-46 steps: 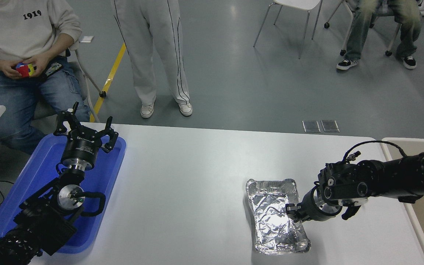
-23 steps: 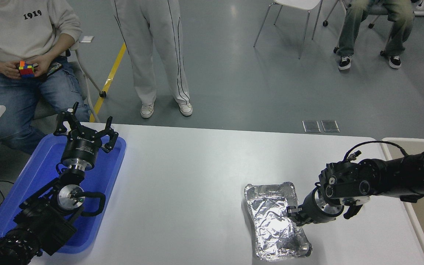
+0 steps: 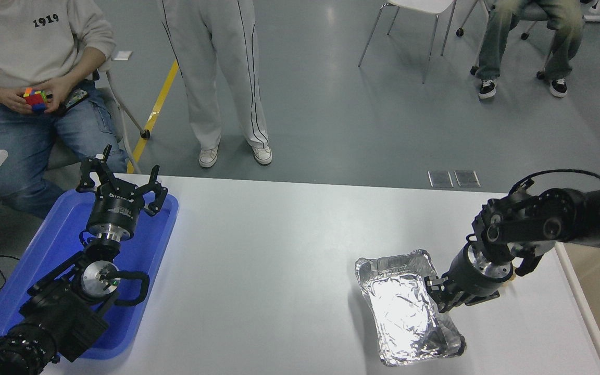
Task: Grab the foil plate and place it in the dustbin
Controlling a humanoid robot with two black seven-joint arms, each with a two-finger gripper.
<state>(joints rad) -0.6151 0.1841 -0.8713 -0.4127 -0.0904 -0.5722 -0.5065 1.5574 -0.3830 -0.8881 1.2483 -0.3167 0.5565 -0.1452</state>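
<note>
Since the previous frame, my right arm had risen and swung toward the tabletop's right edge, and the foil plate [image 3: 408, 307] had come with it, its near end tipped and its far end shifted rightward. The right hand [image 3: 441, 298] was clamped on the plate's right rim, fingers closed over the thin raised edge about midway along its length. The plate sat at the right-front of the white tabletop [image 3: 279, 250], apparently partly lifted (a dark shadow showed under its near corner). The dustbin [image 3: 586, 312] appeared only as a pale rim and tan interior at the right edge of the picture, just beyond the tabletop.

I judged the plate very light but soft: crinkled foil that would bend or fold at the pinch instead of staying flat, and could slip or tear if dragged. The rim was the sensible hold, being the stiffest part.

My left hand [image 3: 121, 186] was parked over the blue tray [image 3: 159, 245] at the lower left, fingers spread wide and holding nothing.
</note>
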